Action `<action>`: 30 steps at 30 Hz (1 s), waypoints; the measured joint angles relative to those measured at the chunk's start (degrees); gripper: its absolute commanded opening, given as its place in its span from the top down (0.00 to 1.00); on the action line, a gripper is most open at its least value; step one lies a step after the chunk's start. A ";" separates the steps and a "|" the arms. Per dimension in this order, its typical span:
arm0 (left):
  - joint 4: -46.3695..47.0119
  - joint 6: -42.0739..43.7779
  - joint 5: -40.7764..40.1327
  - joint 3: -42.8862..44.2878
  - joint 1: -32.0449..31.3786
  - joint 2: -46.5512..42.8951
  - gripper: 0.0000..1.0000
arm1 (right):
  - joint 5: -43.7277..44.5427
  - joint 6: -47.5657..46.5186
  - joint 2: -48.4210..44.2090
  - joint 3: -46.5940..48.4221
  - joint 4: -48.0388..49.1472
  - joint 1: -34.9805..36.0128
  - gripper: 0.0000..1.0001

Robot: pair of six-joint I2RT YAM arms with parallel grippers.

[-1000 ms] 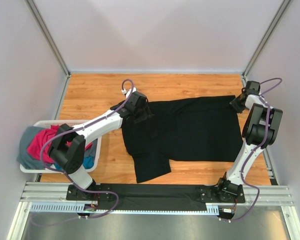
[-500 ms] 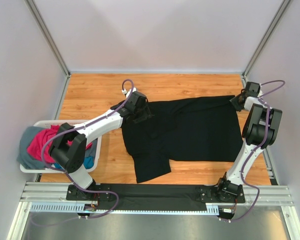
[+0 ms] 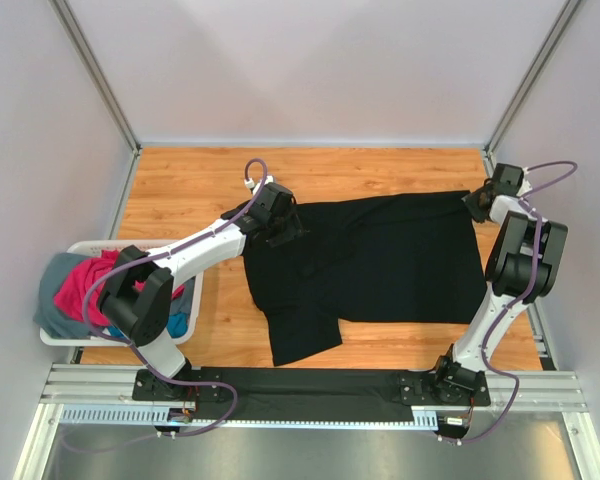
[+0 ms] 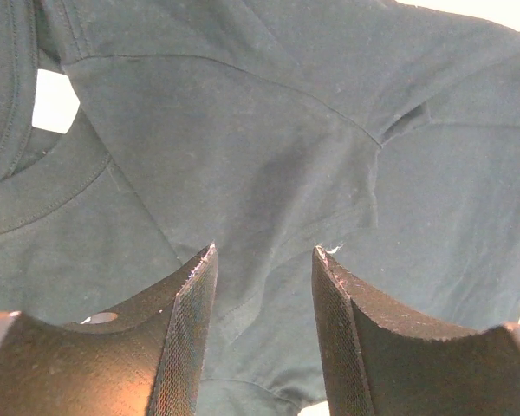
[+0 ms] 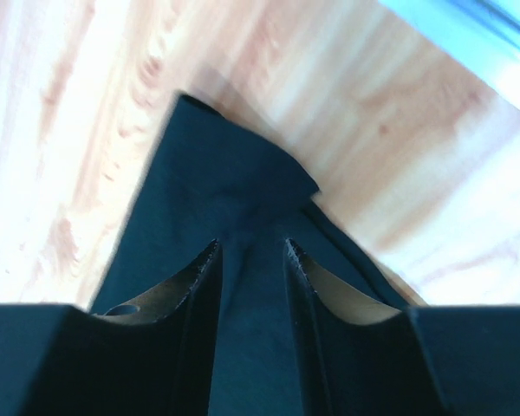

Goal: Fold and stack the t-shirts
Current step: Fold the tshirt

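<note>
A large black t-shirt (image 3: 380, 255) lies spread on the wooden table, one sleeve reaching toward the near edge. My left gripper (image 3: 285, 228) hovers over the shirt's far left part beside the collar (image 4: 43, 173). In the left wrist view this gripper (image 4: 264, 251) is open, and wrinkled black cloth (image 4: 243, 130) lies flat below the gap. My right gripper (image 3: 477, 203) sits at the shirt's far right corner (image 5: 217, 182). Seen from its own wrist, the right gripper (image 5: 251, 245) has its jaws narrowly apart over the puckered corner. Pink (image 3: 80, 285), grey (image 3: 52, 285) and blue (image 3: 177, 325) t-shirts are heaped at the left.
The white slotted basket (image 3: 75, 247) holding the heap stands at the table's left edge, beside the left arm. Pale walls close in the table on three sides, and the right wall stands close to the right gripper. Bare wood (image 3: 200, 180) shows behind the shirt.
The right gripper has drifted a little toward the far right wall and its jaws have parted slightly. The left gripper and the black shirt have hardly moved.
</note>
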 measured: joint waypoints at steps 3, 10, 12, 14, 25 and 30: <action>0.02 0.00 0.11 -0.11 0.00 0.00 0.45 | 0.22 0.00 1.66 2.93 0.09 0.00 0.63; -0.02 0.02 0.09 -0.39 0.00 0.00 0.46 | 0.90 0.20 3.67 3.98 0.68 -0.02 0.62; -0.02 0.02 0.11 -0.37 0.00 0.00 0.46 | 0.90 0.31 4.22 4.07 0.55 -0.04 0.62; 0.00 0.02 0.09 -0.39 0.00 0.00 0.46 | 0.92 0.48 4.52 4.13 0.57 -0.07 0.62; -0.04 0.00 0.13 -0.39 0.00 0.00 0.46 | 4.48 0.33 4.59 4.94 -3.69 -0.09 0.62; -0.04 -0.04 0.26 -0.39 0.00 0.00 0.46 | 6.25 -0.83 4.61 6.88 -6.27 -0.09 0.62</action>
